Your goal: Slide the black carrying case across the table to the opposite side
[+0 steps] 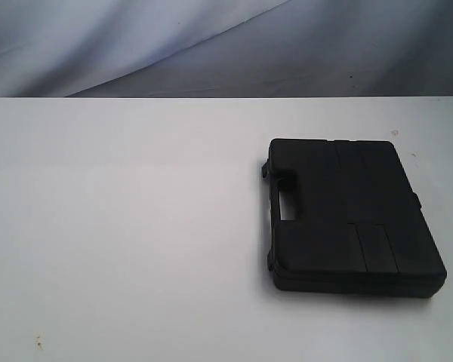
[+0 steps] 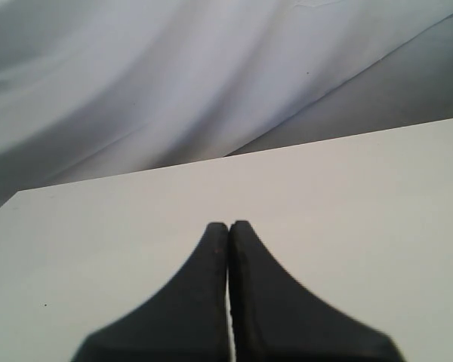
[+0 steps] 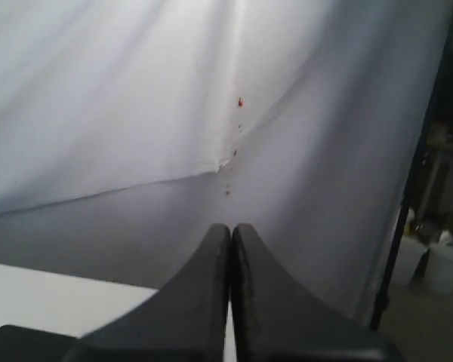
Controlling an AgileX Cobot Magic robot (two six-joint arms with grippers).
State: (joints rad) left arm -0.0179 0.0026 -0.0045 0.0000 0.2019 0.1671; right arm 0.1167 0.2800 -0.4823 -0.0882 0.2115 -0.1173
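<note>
The black carrying case lies flat on the right half of the white table, its handle cut-out facing left. Neither arm shows in the exterior view. In the left wrist view my left gripper is shut with nothing in it, hovering over bare table. In the right wrist view my right gripper is shut and empty, pointing at the backdrop; a dark corner of the case shows beside its fingers, with a strip of table beyond.
A white cloth backdrop hangs behind the table's far edge. Off the table in the right wrist view stand a dark pole and white buckets. Small specks dot the tabletop.
</note>
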